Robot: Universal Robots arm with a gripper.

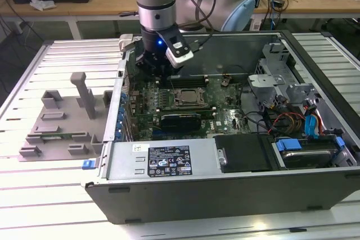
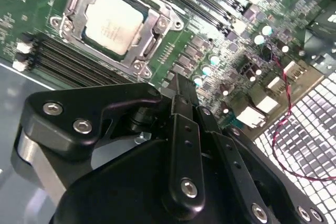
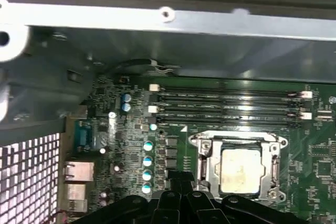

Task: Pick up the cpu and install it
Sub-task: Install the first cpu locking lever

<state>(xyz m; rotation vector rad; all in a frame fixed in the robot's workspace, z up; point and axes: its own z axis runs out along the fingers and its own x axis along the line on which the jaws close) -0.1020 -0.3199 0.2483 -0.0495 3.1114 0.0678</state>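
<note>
In the first wrist view the gripper (image 3: 181,187) covers one edge of the socket frame (image 3: 239,141). In the exterior view the arm (image 1: 157,4) hides one corner of the motherboard (image 1: 219,96).

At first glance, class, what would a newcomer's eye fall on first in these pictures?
The open computer case shows its green motherboard, with the robot arm's black gripper hanging inside, above the board. In the second wrist view, the silver-topped cpu sits within the metal socket frame, near the gripper. A grey plastic tray lies outside the case, at the exterior view's left.
</note>
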